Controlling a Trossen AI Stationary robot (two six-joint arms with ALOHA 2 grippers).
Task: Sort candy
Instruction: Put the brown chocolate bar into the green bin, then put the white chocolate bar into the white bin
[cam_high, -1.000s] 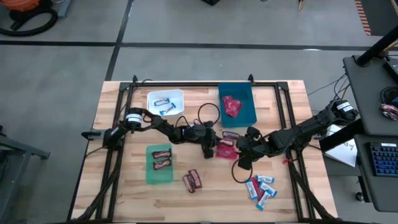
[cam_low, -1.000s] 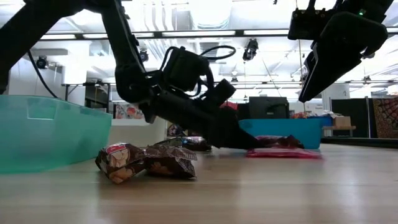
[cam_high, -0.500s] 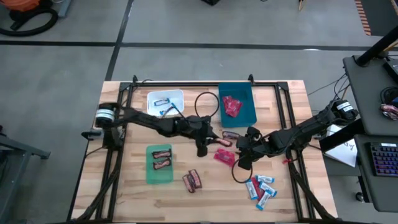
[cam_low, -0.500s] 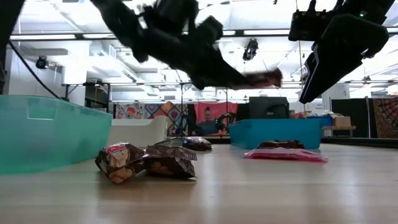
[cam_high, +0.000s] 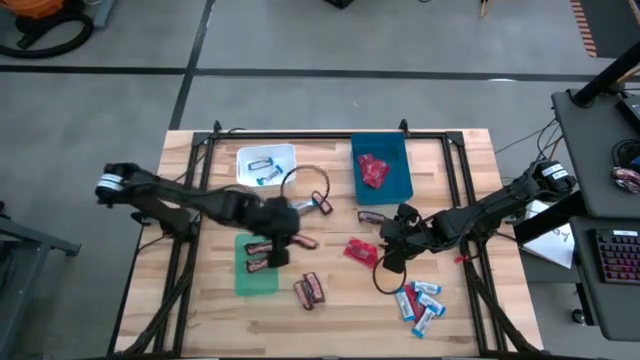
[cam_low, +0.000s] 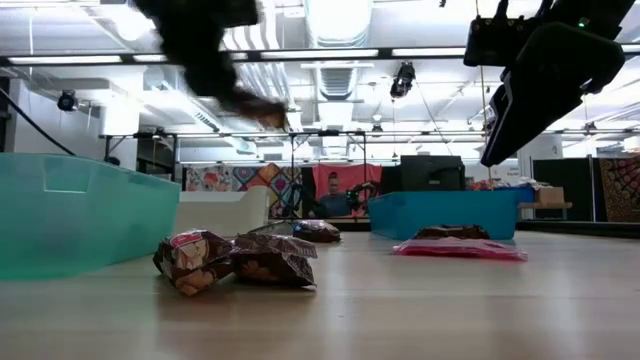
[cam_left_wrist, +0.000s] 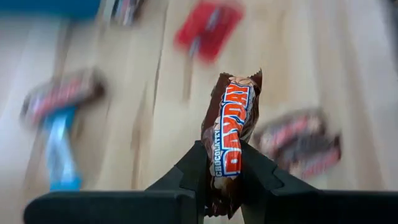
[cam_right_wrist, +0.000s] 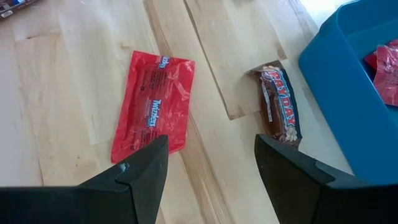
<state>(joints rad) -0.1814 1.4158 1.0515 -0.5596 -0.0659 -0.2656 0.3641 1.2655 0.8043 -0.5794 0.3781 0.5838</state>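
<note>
Item: dark brown mini bar (cam_left_wrist: 230, 140), in transit toward the green bin (cam_high: 256, 272).

Left gripper (cam_left_wrist: 227, 180), a second ago low at table centre, is now raised beside the green bin, clamped on the bar. Right gripper (cam_right_wrist: 211, 163) hangs unchanged, fingers apart, over a red packet (cam_right_wrist: 153, 109). One more bar nearly sorted; blue-and-white bars (cam_high: 420, 300) remain loose.

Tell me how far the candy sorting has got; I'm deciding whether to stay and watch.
Partly done. The white bin holds blue-and-white bars, the blue bin red packets, the green bin brown bars. In hand: the left gripper grips a brown PayDay bar. The right gripper hangs open above a red Twizzlers packet. Left: loose brown bars and blue-and-white bars.
</note>
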